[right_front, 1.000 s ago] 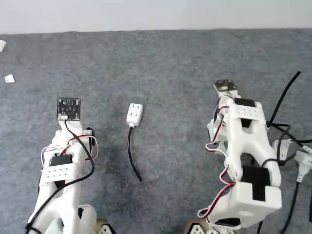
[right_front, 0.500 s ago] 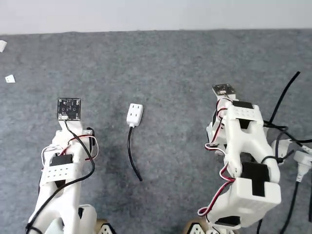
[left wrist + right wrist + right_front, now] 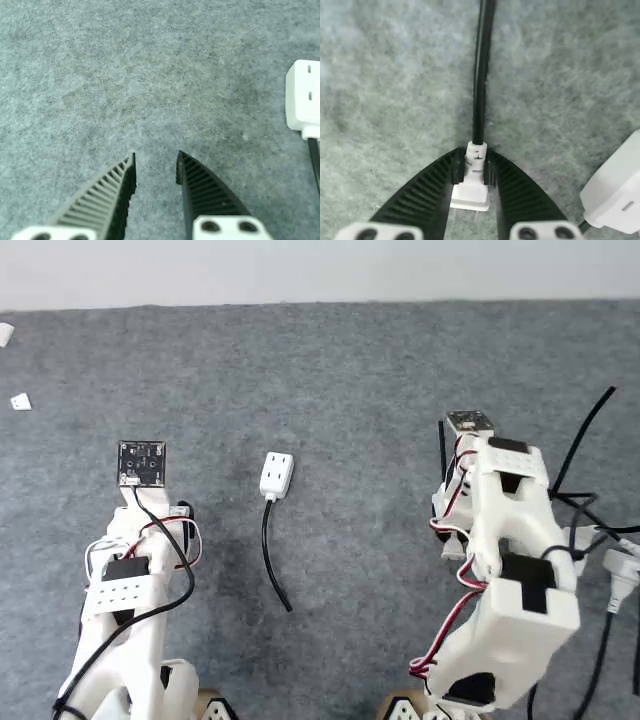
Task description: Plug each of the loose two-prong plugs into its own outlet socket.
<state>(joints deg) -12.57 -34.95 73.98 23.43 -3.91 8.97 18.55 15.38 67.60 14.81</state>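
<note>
Where the right arm stands over the grey carpet (image 3: 350,370), the right gripper (image 3: 473,156) is seen clamped on a white two-prong plug (image 3: 471,186). The plug is pinched on both flanks by the black ribbed fingers (image 3: 427,192), and its two thin prongs are turned back toward the wrist. Its black cord (image 3: 480,75) is laid straight out from the gripper across the carpet.

Just beside this gripper, a white block (image 3: 615,192) is caught at the edge of the right wrist view. It may be a socket housing, but too little of it is seen for that to be settled. It is kept apart from the held plug by a strip of carpet.

The left gripper (image 3: 155,161) is held low over bare carpet, its jaws parted by a narrow gap with nothing between them.

A white outlet socket (image 3: 276,474) is found lying flat on the carpet between the two arms, nearer the left one and apart from both grippers. From it a short black lead (image 3: 270,560) is trailed back toward the arms' bases, where its loose end is left on the carpet.
</note>
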